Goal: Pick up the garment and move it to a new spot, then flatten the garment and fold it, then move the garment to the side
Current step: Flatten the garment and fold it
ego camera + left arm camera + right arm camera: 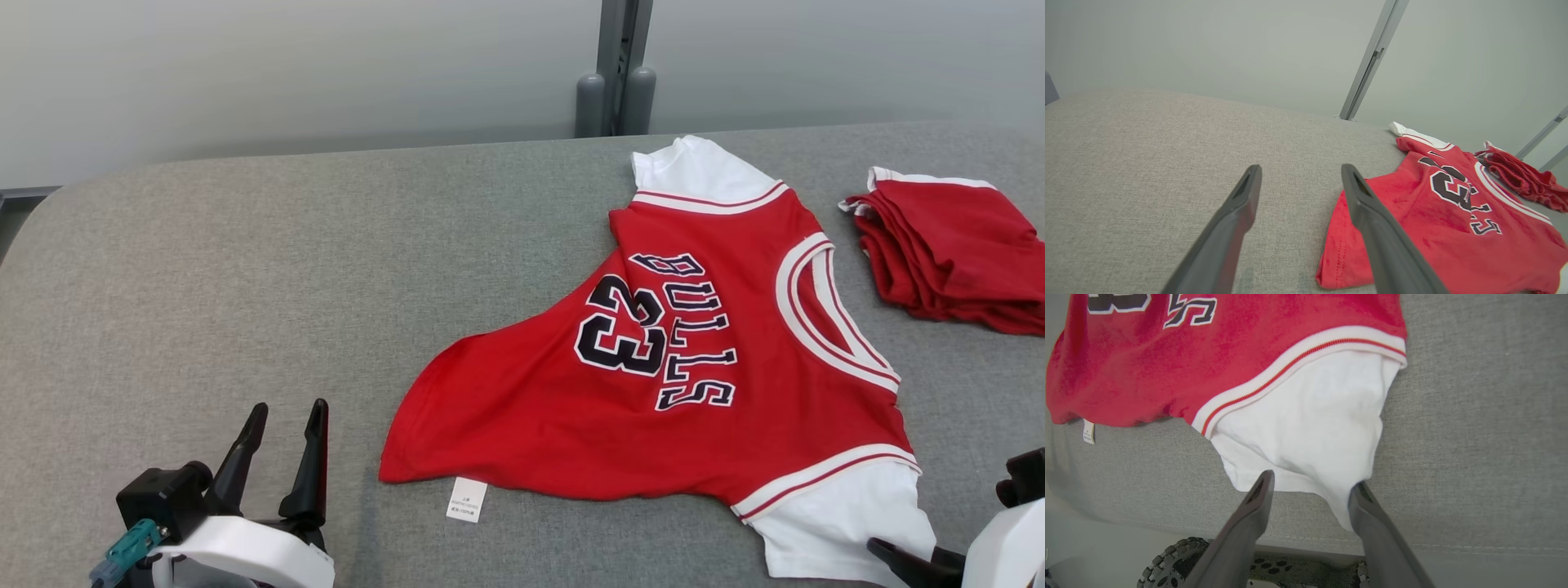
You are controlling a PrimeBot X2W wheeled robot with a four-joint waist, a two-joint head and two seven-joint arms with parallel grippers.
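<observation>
The jaws of the right gripper [1310, 482] are being held spread, pinching nothing, at the near edge of the tabletop [245, 286]. The white sleeve [1306, 416] of the garment [694, 425] is lying just ahead of them, its cuff edge reaching their tips and one loose corner dropping between them. Beyond the sleeve the red body is spreading away ahead and to the left of these jaws, its long axis running crosswise, collar to the right and hem to the left. The jaws of the left gripper [290, 408] are likewise being held spread and empty over the tabletop, with the hem corner lying ahead and to their right, apart from them. The right arm is therefore being judged the nearer. Farther off, ahead and right of the right jaws, a stack of folded red garments [955, 253] is resting.
</observation>
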